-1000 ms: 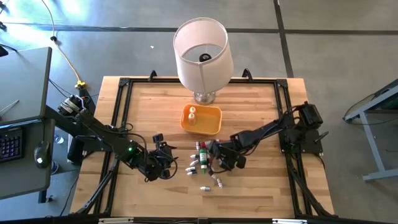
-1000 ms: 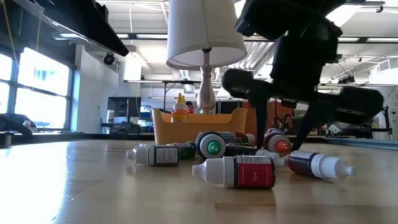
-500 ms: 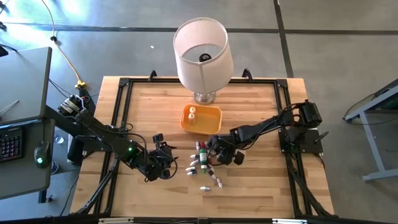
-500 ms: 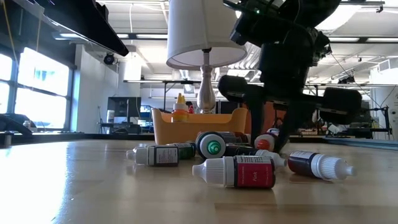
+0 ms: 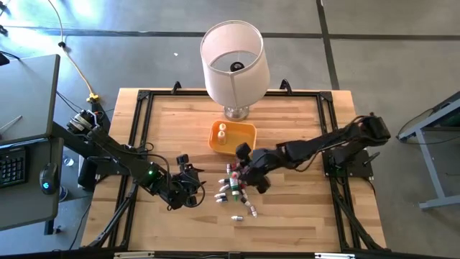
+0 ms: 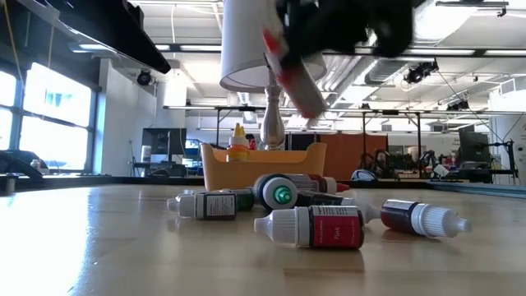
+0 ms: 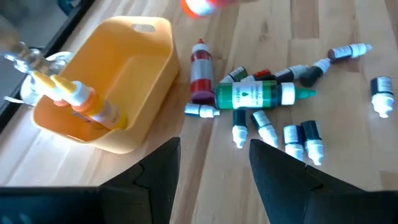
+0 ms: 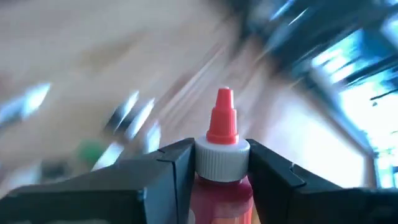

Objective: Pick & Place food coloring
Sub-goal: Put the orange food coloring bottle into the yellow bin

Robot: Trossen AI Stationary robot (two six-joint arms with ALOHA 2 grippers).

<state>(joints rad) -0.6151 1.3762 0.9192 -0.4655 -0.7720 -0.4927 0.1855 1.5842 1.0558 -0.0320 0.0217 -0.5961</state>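
We pinch a little red bottle [image 8: 222, 163] just under its white collar in our right gripper [image 8: 214, 163], up above the other food coloring [image 5: 236, 191] on the desk [image 5: 302, 216], and it seems light, squashy and slippery.

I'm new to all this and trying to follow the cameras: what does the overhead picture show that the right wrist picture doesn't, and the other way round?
Only the overhead view shows the whole table, the lamp, the orange tray, the scattered bottles and the left gripper open beside them. Only the right wrist view shows the red-capped bottle clamped at its neck. Both show the right gripper above the table.
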